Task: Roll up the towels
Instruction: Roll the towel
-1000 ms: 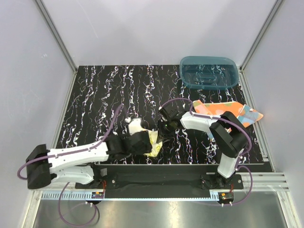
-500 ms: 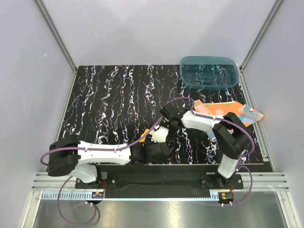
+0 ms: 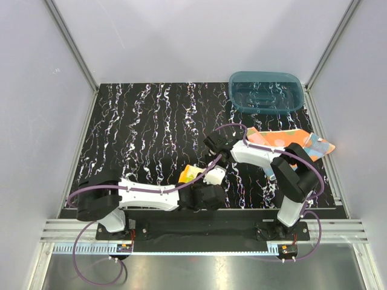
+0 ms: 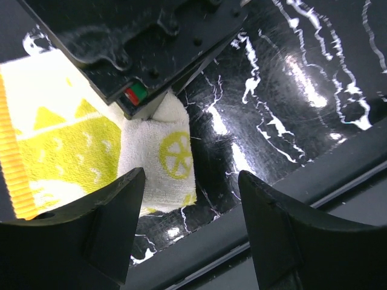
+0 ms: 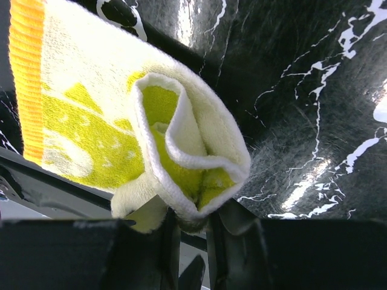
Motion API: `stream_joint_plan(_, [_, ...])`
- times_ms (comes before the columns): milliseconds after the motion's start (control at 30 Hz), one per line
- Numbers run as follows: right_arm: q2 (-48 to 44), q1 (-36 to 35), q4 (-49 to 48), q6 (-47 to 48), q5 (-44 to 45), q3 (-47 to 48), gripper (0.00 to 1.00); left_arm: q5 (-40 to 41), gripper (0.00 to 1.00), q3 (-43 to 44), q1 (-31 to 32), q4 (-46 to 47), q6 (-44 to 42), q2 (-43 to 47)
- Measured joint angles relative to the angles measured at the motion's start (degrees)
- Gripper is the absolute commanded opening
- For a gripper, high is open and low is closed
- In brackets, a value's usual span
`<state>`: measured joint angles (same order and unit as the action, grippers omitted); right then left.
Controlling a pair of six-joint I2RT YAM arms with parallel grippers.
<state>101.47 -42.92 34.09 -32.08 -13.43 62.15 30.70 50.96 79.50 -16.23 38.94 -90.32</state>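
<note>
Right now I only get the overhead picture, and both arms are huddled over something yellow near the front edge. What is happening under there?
Observer: The right wrist camera shows the right gripper pinching a curled-over end of the yellow towel between its fingers.
Operator: Is the other arm grabbing it too?
Observer: No. In the left wrist view, the left gripper is open and holds nothing. A folded corner of the towel lies just ahead of its fingers.
Operator: Is the cloth plain yellow?
Observer: Not quite. Up close there is a lemon-slice print and an orange ribbed band along one edge.
</note>
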Motion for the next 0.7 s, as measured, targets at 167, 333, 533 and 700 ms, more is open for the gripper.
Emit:
stream_joint_plan(167, [-0.2, 0.0, 0.5, 0.3, 0.2, 0.1, 0.23, 0.3, 0.67, -2.1, 0.0, 1.4, 2.2, -2.1])
stream_joint_plan(333, [-0.2, 0.0, 1.1, 0.4, 0.3, 0.5, 0.26, 1.7, 0.65, -4.3, 0.2, 4.8, 4.2, -3.1])
stream_joint_plan(533, [-0.2, 0.3, 2.3, 1.0, 0.4, 1.2, 0.31, 4.1, 0.35, -4.5, 0.7, 5.0, 7.3, -3.6])
stream_joint_plan(700, [-0.6, 2.1, 3.6, 2.0, -0.9, 1.2, 0.36, 5.7, 0.10, -4.6, 0.7, 4.4, 10.7, -3.7])
